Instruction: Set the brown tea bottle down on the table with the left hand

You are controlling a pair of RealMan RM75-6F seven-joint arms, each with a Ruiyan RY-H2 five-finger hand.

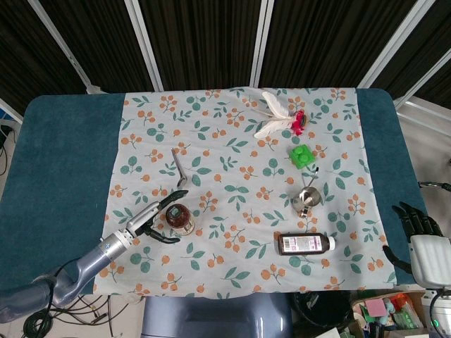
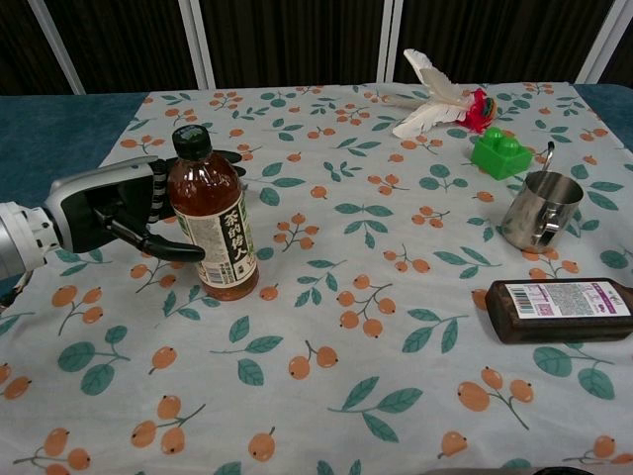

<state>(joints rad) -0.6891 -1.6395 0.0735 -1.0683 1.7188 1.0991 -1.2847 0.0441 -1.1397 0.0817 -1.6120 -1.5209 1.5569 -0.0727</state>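
The brown tea bottle [image 2: 213, 223] stands upright on the flowered cloth, its green cap up; from above it shows as a dark round shape [image 1: 180, 218]. My left hand [image 2: 109, 208] sits just left of it a little above the table. The fingers [image 1: 168, 200] reach past the bottle's far side and the thumb [image 2: 168, 249] runs along its near side, so the hand brackets the bottle with small gaps and no firm grip. My right hand [image 1: 421, 227] hangs off the table's right edge, fingers apart, holding nothing.
A flat brown bottle with a white label [image 2: 559, 307] lies on its side at the right. Behind it stand a steel cup [image 2: 539, 210], a green block [image 2: 501, 153] and a white feather toy [image 2: 440, 99]. A metal hex key [image 1: 180, 167] lies beyond the tea bottle.
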